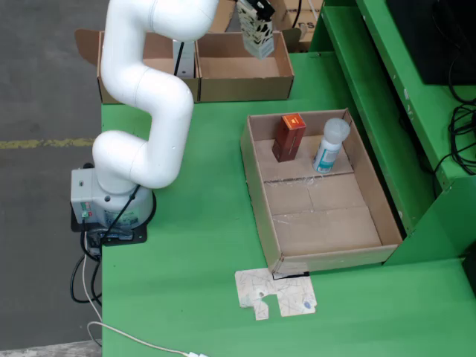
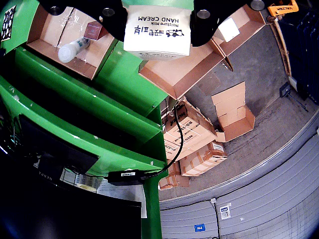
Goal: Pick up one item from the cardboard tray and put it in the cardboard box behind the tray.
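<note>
My pincer [image 2: 157, 20] grips a hand cream carton [image 2: 157, 31] above the open box [image 1: 244, 68], behind the tray [image 1: 256, 195].

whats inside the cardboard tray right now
Inside the cardboard tray: a red-brown box and a white bottle, both at its far end. The rest shows bare cardboard; anything beneath them is hidden.

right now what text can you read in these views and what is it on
"HAND CREAM" and "Moisture milk": on the white carton in the tool, wrist view, upside down.
"VALTR": on the orange tag, last letters unclear.
Print on the stacked boxes, blue sign, red box and bottle: too small or blurred.
</note>
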`<state>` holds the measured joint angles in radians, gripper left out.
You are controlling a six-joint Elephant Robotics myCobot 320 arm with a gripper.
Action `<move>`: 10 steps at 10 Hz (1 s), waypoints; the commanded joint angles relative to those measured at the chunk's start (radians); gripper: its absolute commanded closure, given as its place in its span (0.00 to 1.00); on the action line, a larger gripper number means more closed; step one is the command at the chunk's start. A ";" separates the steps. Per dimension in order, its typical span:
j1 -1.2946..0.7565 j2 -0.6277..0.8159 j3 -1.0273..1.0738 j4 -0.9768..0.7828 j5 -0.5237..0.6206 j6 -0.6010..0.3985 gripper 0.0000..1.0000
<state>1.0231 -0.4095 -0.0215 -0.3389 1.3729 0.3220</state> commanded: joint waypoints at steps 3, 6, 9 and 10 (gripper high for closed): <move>0.018 0.004 0.021 0.034 -0.030 -0.024 1.00; 0.018 0.004 0.022 0.034 -0.030 -0.024 1.00; 0.011 -0.014 0.021 0.067 -0.057 -0.067 1.00; 0.020 -0.053 0.021 0.142 -0.143 -0.150 1.00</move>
<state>1.0324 -0.4447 -0.0215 -0.2899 1.3237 0.2637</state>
